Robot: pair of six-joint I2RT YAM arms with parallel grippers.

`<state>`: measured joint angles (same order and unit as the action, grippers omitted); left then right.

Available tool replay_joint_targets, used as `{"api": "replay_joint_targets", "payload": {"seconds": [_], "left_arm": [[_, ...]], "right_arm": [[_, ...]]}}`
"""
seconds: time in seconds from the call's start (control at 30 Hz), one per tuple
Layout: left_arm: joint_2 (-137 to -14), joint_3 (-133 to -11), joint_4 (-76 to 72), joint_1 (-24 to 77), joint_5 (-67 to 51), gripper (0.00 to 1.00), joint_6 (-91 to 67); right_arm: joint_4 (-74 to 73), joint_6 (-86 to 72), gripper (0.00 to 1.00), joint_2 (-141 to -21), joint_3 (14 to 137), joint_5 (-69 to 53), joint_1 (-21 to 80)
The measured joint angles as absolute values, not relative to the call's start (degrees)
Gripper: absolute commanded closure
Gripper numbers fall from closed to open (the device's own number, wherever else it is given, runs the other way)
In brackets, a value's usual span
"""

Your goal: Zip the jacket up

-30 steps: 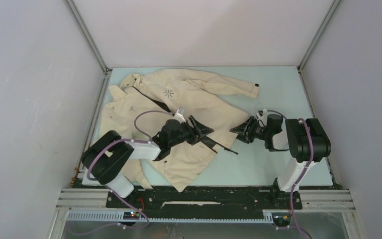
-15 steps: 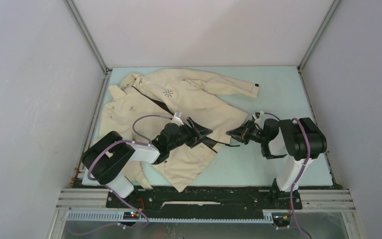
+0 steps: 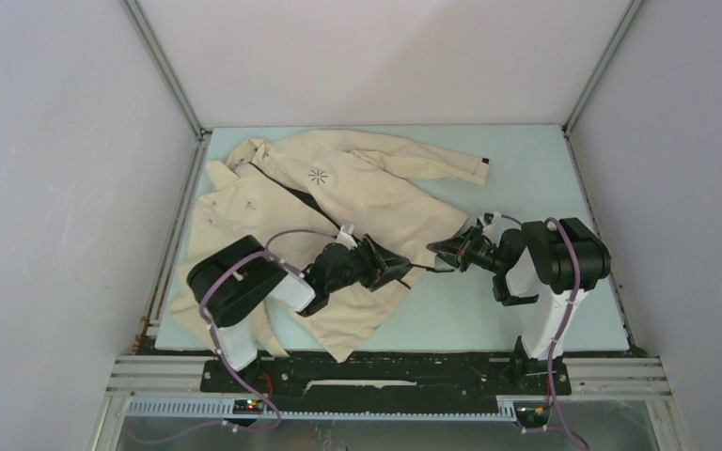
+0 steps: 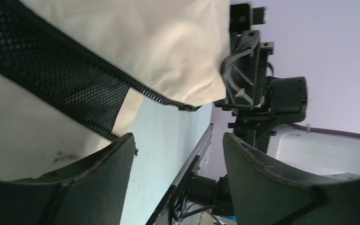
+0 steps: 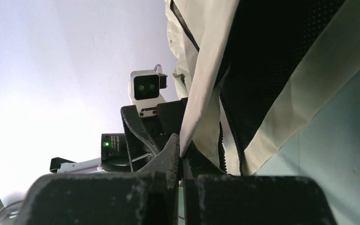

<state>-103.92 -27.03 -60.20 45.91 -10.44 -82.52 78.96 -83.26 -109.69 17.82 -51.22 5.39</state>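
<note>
Right gripper, jaws together, pinches the lower front corner of the cream long-sleeved fabric jacket, which lies unzipped on the pale blue table with its black mesh lining exposed. Left gripper, jaws apart, faces the dark zipper teeth.

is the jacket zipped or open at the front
Open. The jacket front lies parted: one flap is folded back showing dark mesh lining, and the zipper teeth run along a free edge, joined to nothing.

Robotics lab test cell, plain white panel walls, aluminium frame posts, pale blue table
</note>
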Motion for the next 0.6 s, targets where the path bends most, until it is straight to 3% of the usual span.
{"api": "replay_joint_targets", "payload": {"seconds": [0.1, 0.2, 0.4, 0.6], "left_arm": [[-98.7, -27.9, -50.2, 46.5, -10.1, 0.15, -76.8], [-94.9, -30.8, -44.3, 46.9, -11.0, 0.16, -73.1], [-98.9, -30.3, -53.4, 47.0, -13.2, 0.31, -77.1], [-110.1, -29.7, -66.2, 47.1, -13.7, 0.24, -85.7]], "right_arm": [[80.5, -83.7, 1.0, -109.9, 17.8, -51.8, 5.4], [81.8, -83.7, 1.0, -109.9, 17.8, -52.7, 5.4], [82.5, -84.7, 1.0, -109.4, 17.7, -53.4, 5.5], [82.9, -85.8, 1.0, -106.7, 17.6, -53.2, 6.2]]}}
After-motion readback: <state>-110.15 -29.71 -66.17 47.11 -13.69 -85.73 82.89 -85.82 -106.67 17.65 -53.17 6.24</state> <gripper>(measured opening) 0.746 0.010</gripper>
